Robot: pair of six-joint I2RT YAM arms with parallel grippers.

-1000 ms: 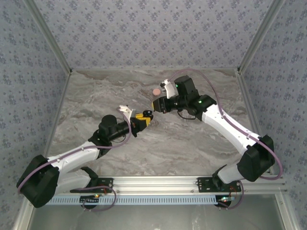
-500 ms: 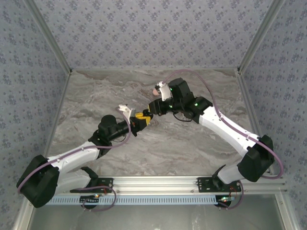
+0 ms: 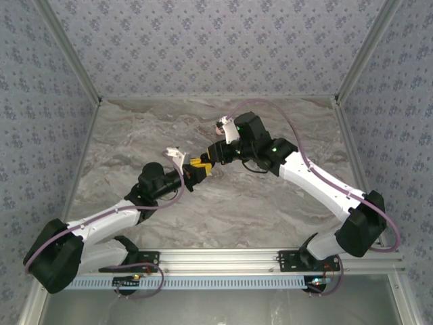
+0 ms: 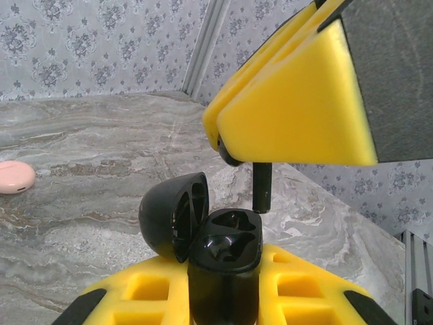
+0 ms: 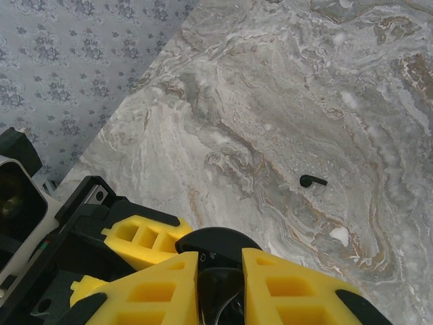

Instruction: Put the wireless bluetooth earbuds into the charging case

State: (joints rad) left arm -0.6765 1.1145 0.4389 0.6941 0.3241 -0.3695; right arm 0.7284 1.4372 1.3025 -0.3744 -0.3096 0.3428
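Note:
My left gripper (image 3: 198, 167) is shut on the black charging case (image 4: 223, 261), held upright with its lid (image 4: 174, 215) swung open to the left. Both moulded wells inside show bare. My right gripper (image 3: 215, 154) is shut on one black earbud (image 4: 262, 186). Its stem hangs straight down, its tip just above the case's far right rim. In the right wrist view that earbud (image 5: 220, 291) sits between the yellow fingers (image 5: 298, 284), with the case lid (image 5: 216, 240) right below. The other earbud (image 5: 312, 181) lies on the marble table.
A round pink piece (image 4: 15, 176) rests on the marble table (image 3: 270, 196) at the far left of the left wrist view. Patterned walls close in the table at the back and both sides. The two arms meet near the table's middle.
The right gripper has moved left and slightly toward the left gripper, bringing the earbud over the open case. The left arm and case have stayed put.

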